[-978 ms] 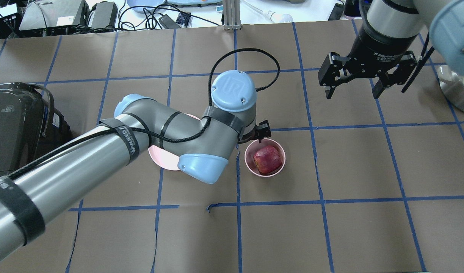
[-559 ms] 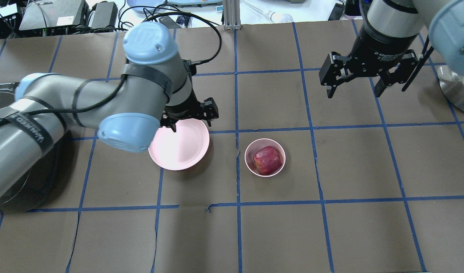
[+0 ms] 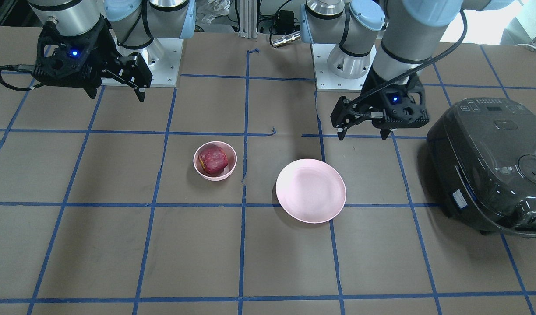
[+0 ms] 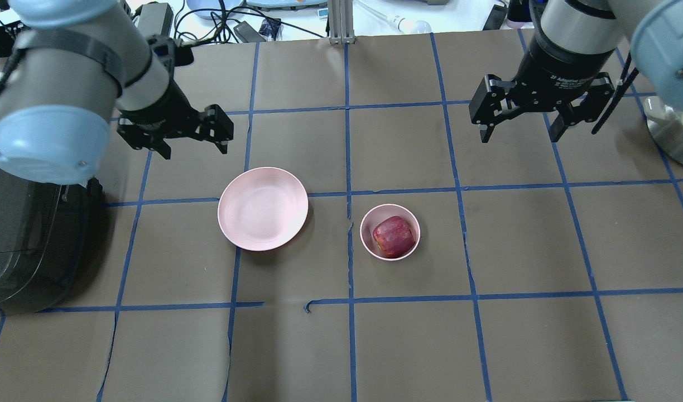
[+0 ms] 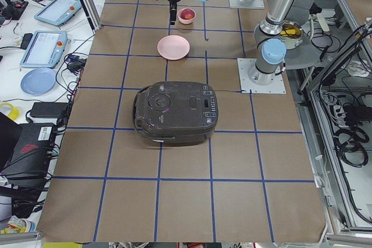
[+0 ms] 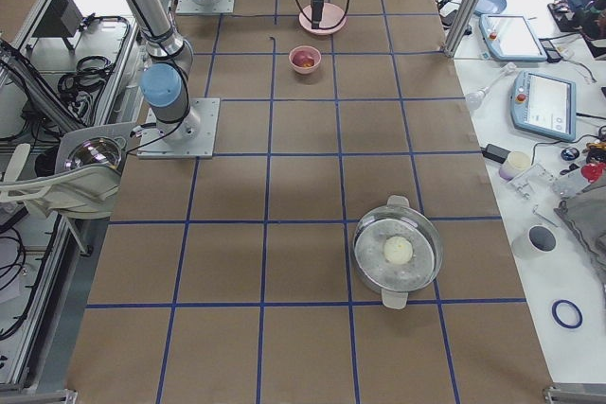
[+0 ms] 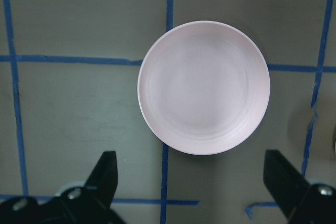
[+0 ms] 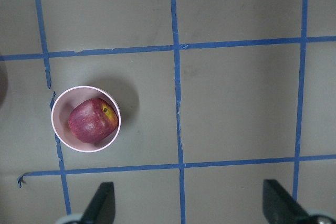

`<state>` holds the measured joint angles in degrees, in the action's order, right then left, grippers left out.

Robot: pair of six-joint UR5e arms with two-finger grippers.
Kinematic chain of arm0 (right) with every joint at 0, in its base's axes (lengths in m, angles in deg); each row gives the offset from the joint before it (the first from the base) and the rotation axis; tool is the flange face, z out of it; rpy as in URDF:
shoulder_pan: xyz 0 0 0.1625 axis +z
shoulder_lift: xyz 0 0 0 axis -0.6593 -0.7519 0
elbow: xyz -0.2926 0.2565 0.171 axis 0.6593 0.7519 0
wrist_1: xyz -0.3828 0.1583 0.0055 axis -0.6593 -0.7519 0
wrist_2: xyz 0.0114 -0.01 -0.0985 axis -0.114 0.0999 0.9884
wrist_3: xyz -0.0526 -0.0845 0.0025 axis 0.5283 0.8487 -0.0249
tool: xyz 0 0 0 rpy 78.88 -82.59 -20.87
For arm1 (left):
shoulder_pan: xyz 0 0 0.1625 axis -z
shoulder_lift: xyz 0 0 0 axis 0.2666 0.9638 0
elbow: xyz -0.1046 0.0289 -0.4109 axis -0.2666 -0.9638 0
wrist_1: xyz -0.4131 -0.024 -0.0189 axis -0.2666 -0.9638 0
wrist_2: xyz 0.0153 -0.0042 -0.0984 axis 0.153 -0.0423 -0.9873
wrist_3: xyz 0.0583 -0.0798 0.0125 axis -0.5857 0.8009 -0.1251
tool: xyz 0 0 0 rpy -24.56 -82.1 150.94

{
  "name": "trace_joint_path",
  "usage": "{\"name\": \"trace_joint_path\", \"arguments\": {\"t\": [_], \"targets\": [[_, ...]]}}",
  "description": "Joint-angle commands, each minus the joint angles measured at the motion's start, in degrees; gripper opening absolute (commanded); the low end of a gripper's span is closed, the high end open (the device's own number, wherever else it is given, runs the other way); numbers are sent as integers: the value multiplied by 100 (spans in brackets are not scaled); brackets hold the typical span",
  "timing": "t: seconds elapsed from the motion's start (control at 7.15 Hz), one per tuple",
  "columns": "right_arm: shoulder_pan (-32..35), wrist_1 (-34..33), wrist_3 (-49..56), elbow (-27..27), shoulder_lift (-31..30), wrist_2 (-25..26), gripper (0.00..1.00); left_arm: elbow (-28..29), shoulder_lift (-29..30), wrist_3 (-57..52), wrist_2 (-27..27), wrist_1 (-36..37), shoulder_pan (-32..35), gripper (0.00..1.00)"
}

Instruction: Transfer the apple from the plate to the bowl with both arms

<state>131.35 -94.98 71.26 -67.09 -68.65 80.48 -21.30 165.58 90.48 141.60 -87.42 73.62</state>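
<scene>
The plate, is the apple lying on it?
No, the plate is bare and the apple sits inside the bowl.

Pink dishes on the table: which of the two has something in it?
The small, deep pale pink bowl: it holds a dark red apple, while the wide, shallow pale pink plate holds nothing.

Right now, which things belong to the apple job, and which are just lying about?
Job: apple, in the bowl; empty plate; left gripper and right gripper, both open.
Lying about: black cooker; lidded metal pot.
</scene>
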Motion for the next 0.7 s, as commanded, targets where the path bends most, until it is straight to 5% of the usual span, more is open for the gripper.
{"name": "trace_joint_path", "arguments": {"t": [0.0,0.56], "targets": [[-2,-5,-12,-8,18,-19,100,567,68,-89,31,-482,-31,100],[-2,-5,-21,-8,18,-10,100,400,-125,-886,48,-482,-66,100]]}}
